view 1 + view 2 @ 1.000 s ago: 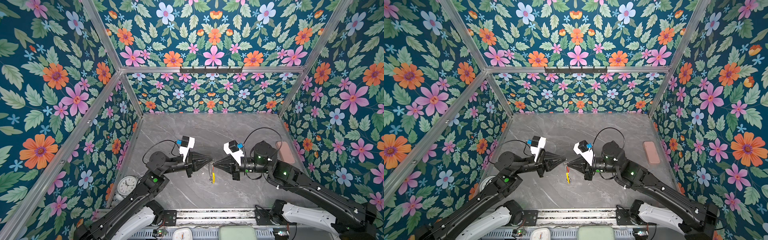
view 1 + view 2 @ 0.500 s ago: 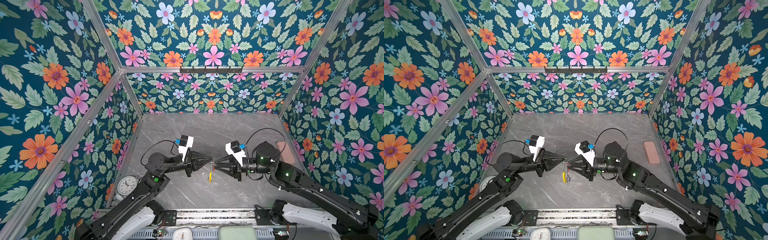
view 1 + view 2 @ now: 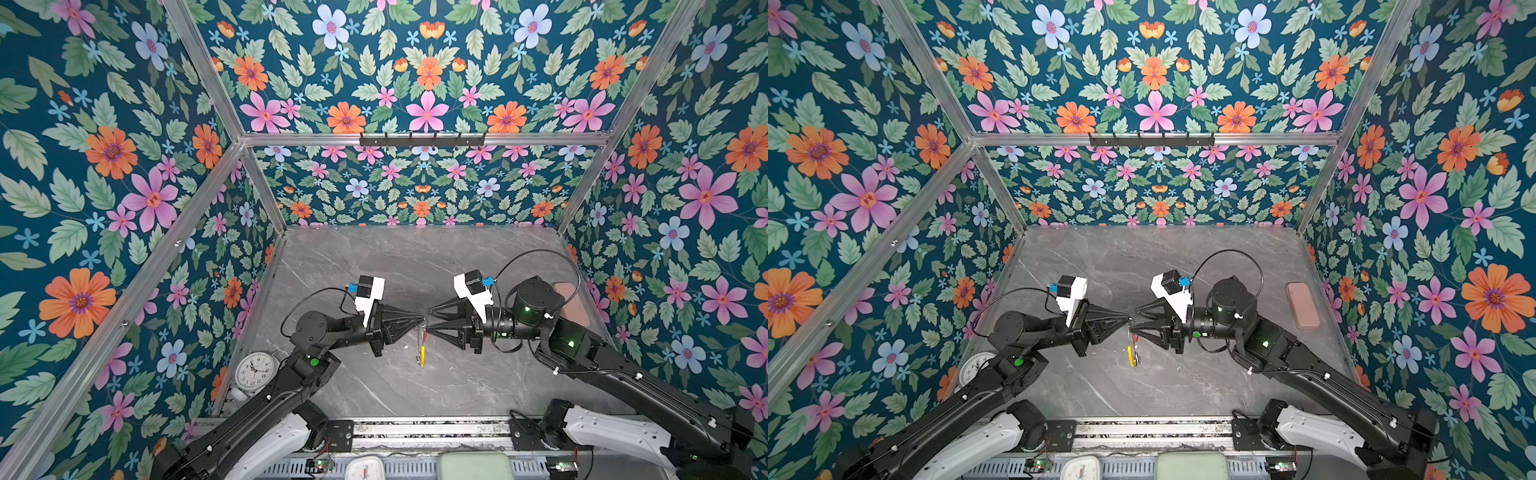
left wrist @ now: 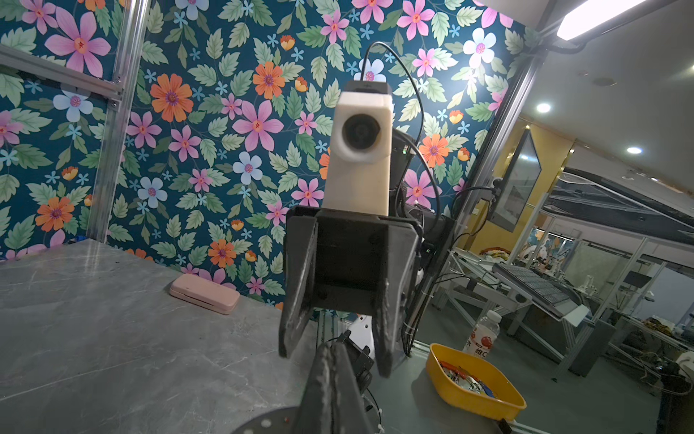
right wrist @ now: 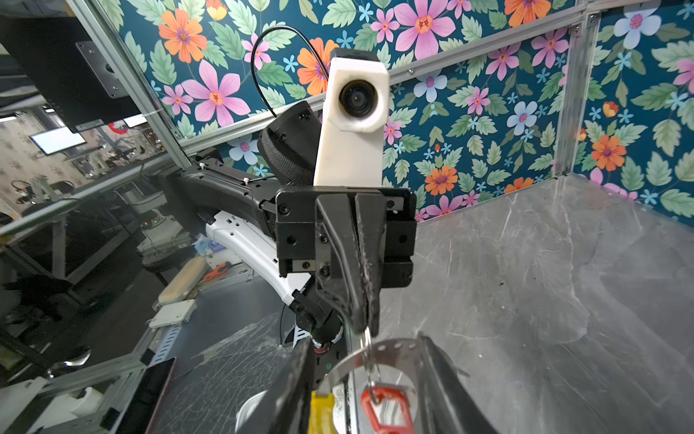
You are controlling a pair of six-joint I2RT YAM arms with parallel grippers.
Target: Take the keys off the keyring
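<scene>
Keyring, suspended between two grippers.
Yellow tray (image 4: 465,398) beyond the table edge held small mixed-colour items, too blurred to name. Keyring (image 3: 422,352) hung above the grey table (image 3: 415,270), long axis vertical, yellow section lowest, red key tag (image 5: 385,407) dangling. Left gripper (image 5: 365,319) was clamped tight on its top metal loop; right gripper (image 3: 428,319) stood part-open, jaws flanking it, gripping nothing.

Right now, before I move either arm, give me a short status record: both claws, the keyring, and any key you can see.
left claw: shut, pinching a small metal loop
right claw: open, one finger on each side of the keyring
keyring: hanging beneath the left claw
yellow section: at the ring's lower end
red tag: hanging from the pinched loop
</scene>
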